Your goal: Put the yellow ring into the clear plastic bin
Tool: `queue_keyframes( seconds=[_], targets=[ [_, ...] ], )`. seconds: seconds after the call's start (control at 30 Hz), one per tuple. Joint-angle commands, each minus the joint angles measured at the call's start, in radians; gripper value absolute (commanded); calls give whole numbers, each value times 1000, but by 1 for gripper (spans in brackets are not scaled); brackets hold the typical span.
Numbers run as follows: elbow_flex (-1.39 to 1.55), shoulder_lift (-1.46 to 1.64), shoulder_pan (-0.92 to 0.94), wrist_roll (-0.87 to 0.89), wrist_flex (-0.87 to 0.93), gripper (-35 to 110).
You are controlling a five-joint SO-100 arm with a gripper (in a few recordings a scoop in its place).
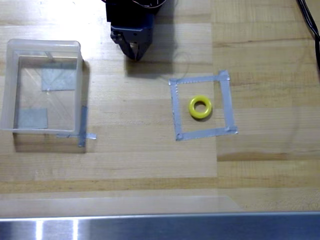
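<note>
the black hand (134, 54) looks closed, holding nothing; the small yellow doughnut ring (200, 107) lies to its lower right, the square clear plastic bin (10, 90) to its left.

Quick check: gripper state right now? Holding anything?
Gripper: fingertips together, looks shut, holding nothing. The ring lies on the table inside the tape square, away from the gripper; the bin holds no ring.

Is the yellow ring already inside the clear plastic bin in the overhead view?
No. The yellow ring lies on the wooden table inside the grey tape square, well to the right of the clear plastic bin.
</note>
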Motion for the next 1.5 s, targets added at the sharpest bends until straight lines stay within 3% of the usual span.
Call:
queue_keyframes(
  seconds=[0.0, 1.03, 1.3, 1.47],
  targets=[
    [-11, 8, -34, 57, 37, 0],
    [-11, 8, -32, 61, 37, 0],
    [-97, -35, -48, 175, 43, 1],
    [-287, -264, -86, 265, 37, 1]
  ],
)
